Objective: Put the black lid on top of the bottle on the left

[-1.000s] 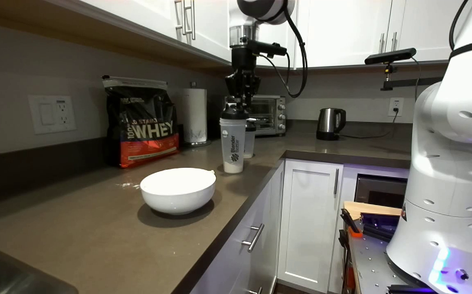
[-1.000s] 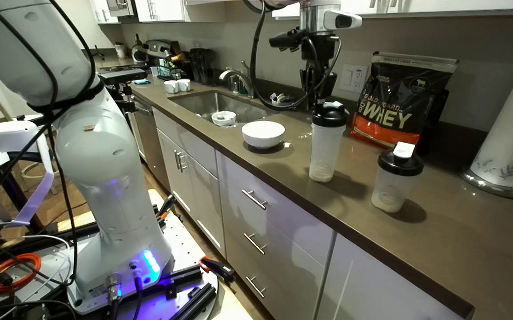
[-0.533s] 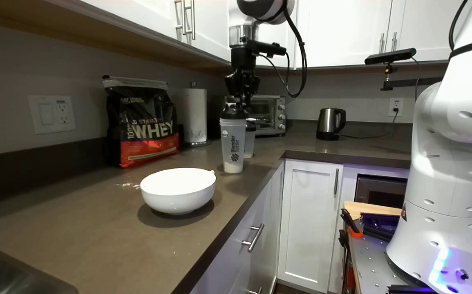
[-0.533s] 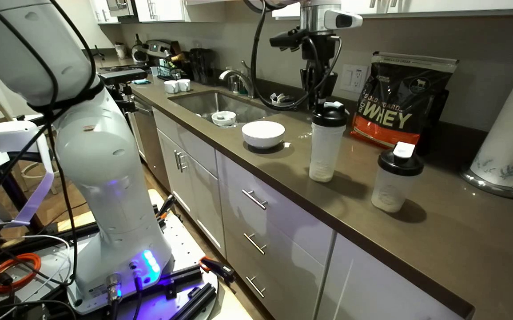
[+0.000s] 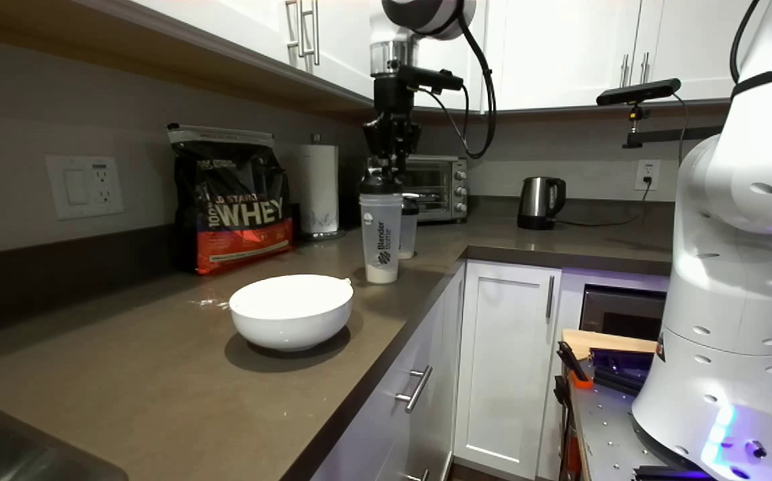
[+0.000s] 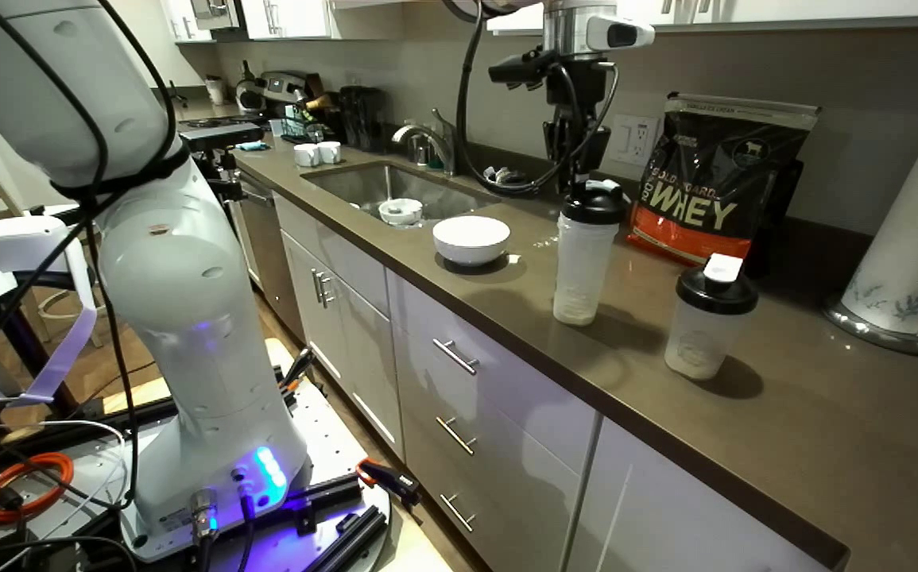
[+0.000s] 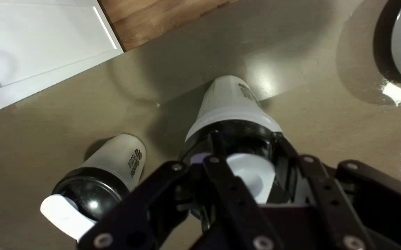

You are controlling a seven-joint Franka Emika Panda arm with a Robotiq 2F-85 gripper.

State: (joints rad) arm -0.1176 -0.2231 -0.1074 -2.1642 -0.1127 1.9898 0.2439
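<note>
Left to right in an exterior view there are one white arm point(image 6: 196, 294), two mugs point(image 6: 307, 155), one sink point(image 6: 447, 195) with one white dish point(image 6: 400, 210) in it, one bowl point(image 6: 471, 238), two bottles (the tall bottle point(image 6: 579, 274), then the short bottle point(image 6: 697, 342)), one bag point(image 6: 737, 183) and one roll point(image 6: 908, 246). The black lid point(image 6: 592, 205) is over the mouth of the tall bottle; whether it is fully seated I cannot tell. The gripper point(image 7: 247, 137) has its fingers drawn in narrow, one on each side of the lid's raised top, and holds it from above. A second lid point(image 6: 717, 294) is on the short bottle. Both bottles stand upright on the counter point(image 5: 125, 374), apart from each other, with pale powder low in each. In an exterior view one oven point(image 5: 436, 187) and then one kettle point(image 5: 534, 200) stand farther back, beyond the bottles. There the tall bottle hides part of the short bottle. In the wrist view the fingers and linkages cover much of the black lid, and the bowl is cut off at the right edge. In an exterior view a black cable point(image 6: 462, 135) loops down left of the gripper, in front of the backsplash.
</note>
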